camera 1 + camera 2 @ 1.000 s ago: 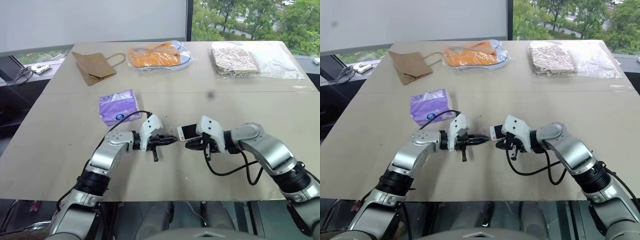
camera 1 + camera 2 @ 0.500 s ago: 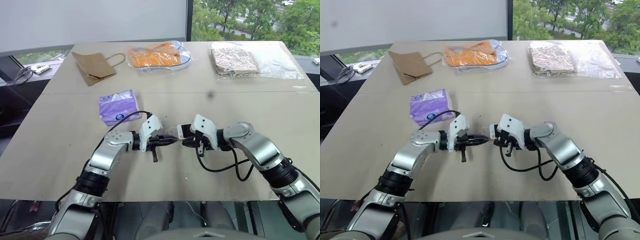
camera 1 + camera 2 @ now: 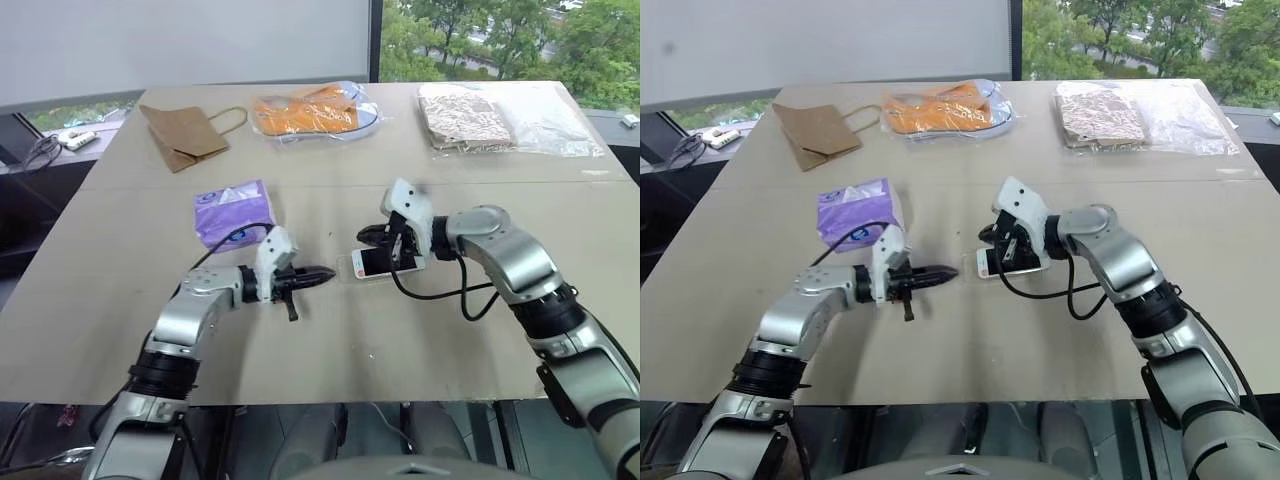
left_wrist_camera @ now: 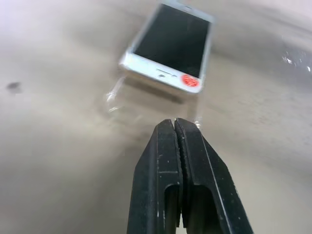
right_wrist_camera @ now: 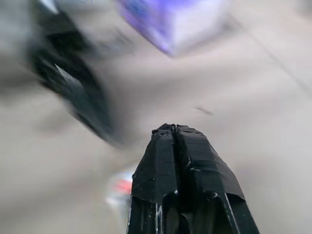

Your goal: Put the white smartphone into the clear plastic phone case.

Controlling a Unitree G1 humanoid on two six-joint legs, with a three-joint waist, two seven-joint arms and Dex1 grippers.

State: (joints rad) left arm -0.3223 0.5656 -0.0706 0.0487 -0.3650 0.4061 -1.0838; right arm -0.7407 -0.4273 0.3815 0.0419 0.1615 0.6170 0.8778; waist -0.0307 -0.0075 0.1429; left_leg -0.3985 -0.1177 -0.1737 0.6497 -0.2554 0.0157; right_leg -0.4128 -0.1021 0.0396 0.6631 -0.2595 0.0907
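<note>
The white smartphone (image 3: 375, 263) lies screen up on the table, a red sticker at its near end (image 4: 190, 81). A faint clear plastic phone case (image 4: 151, 100) juts out from under that end towards my left gripper (image 3: 322, 272). The left gripper is shut and empty, its tip (image 4: 174, 122) a short way off the case's edge. My right gripper (image 3: 368, 236) hovers shut just above the phone's far side, holding nothing.
A purple tissue pack (image 3: 228, 213) sits just behind my left arm. Along the far edge of the table (image 3: 120, 300) lie a brown paper bag (image 3: 185, 132), a clear bag with orange contents (image 3: 315, 110) and a clear bag with patterned cloth (image 3: 470, 118).
My right gripper has risen and swung to the far side of the phone, which stays on the table. My left gripper has drawn back to the left, away from the phone.
</note>
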